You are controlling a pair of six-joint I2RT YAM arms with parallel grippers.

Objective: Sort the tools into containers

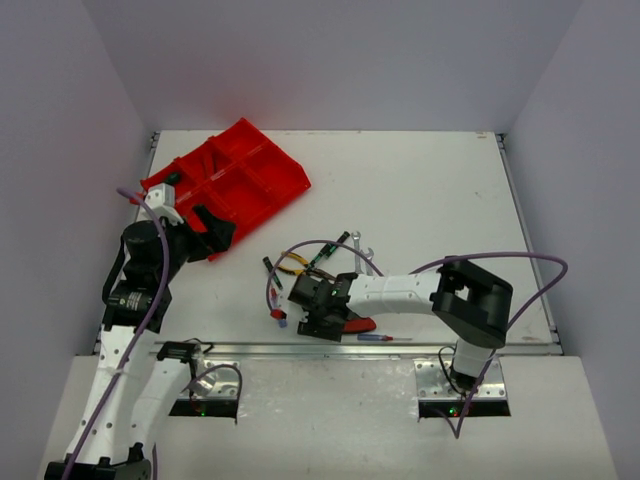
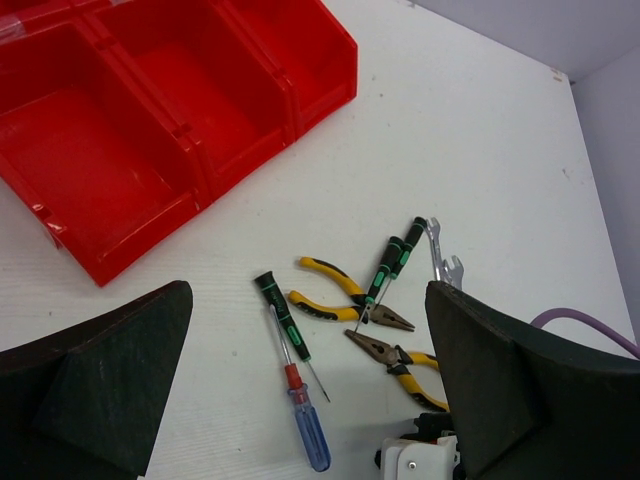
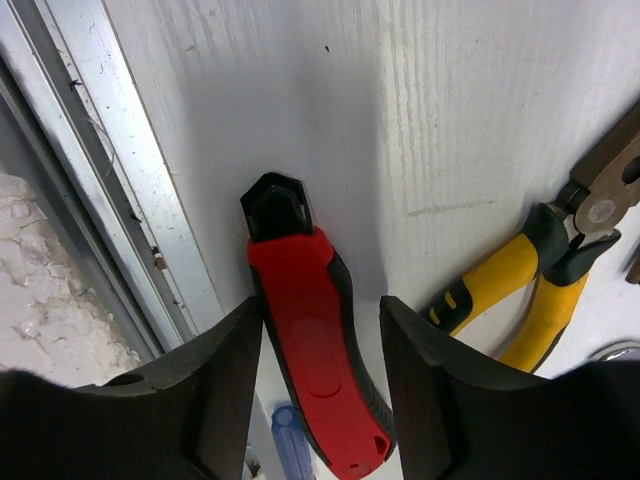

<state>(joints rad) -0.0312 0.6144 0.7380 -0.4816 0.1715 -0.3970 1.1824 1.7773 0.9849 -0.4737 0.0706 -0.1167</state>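
Smooth red-black knife (image 3: 310, 375) inside right gripper (image 3: 320, 330)

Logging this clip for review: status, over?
Left pincer open, near tray. Right pincer astride knife, grip unclear. Pliers close alongside knife.

Blue screwdriver (image 3: 290, 445) is just a sliver poking out beside the right gripper (image 3: 320, 302). Yellow pliers (image 3: 520, 290) run off the right edge, and the red tray (image 2: 150, 240) gets chopped at the top-left corner.
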